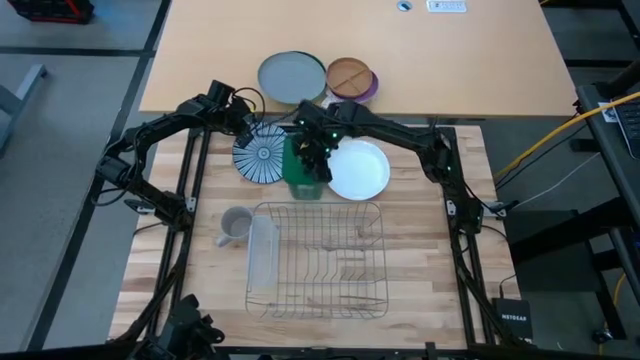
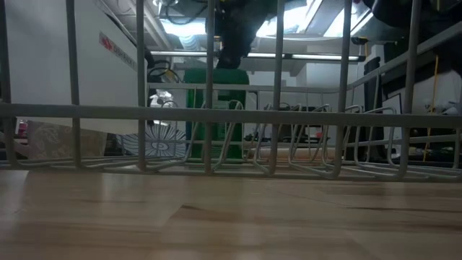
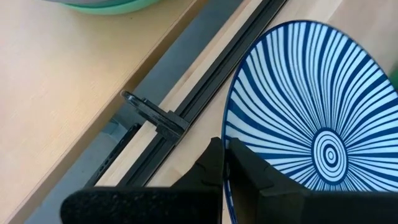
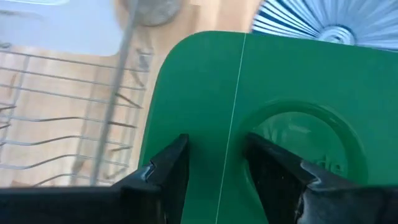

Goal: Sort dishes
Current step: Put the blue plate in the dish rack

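The blue-and-white striped plate (image 1: 262,155) is left of a green flat-faced thing (image 1: 300,182), and the plain white plate (image 1: 360,170) lies flat on the table to its right. The orange-red plate is not in view. My left gripper (image 1: 247,128) is shut on the striped plate's far-left rim. My right gripper (image 1: 315,150) is over the green thing (image 4: 199,81), fingers apart on either side of a thin pale line on its face. In the low view the green thing (image 2: 216,101) stands tall behind the rack wires, with the dark gripper at its top. My left gripper pinches the striped plate's rim (image 3: 227,144) between its two fingers, coming from the table's far left. The plate's striped face shows in the low view (image 2: 155,141), so it is tilted with the held rim raised. My right gripper's fingertips (image 4: 180,149) are close over the green face; I cannot tell whether they touch it.
A wire dish rack (image 1: 320,260) fills the near middle, with a grey mug (image 1: 235,225) and a clear tub (image 1: 262,255) at its left. A grey plate (image 1: 292,77) and a brown divided plate (image 1: 350,76) sit on the far table.
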`<state>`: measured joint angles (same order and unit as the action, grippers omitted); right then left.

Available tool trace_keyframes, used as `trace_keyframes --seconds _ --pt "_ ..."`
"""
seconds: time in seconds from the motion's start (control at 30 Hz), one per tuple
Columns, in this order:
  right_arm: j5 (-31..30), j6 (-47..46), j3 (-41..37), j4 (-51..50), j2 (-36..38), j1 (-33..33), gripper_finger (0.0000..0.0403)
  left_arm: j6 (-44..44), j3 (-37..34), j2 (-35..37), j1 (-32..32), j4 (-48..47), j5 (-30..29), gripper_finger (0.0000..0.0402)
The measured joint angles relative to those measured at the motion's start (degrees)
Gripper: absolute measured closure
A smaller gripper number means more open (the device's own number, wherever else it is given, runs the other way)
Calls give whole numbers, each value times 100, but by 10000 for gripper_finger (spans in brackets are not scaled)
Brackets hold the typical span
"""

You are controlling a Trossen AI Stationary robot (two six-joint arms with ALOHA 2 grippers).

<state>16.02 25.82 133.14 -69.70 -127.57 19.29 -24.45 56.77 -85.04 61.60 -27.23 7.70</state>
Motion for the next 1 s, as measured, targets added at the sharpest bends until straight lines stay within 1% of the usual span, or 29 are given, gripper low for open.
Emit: trace_keyframes --seconds 0.23,0.67,1.0 --pt "-142 -2 -2 72 -7 474 237 -2 0 -1 -2 -98 -96 402" --pt "-222 12 -19 557 -31 1225 237 -2 0 0 0 -94 -122 401" --pt "-247 -140 1 936 -45 1375 237 -2 0 -1 -1 -87 -120 401"
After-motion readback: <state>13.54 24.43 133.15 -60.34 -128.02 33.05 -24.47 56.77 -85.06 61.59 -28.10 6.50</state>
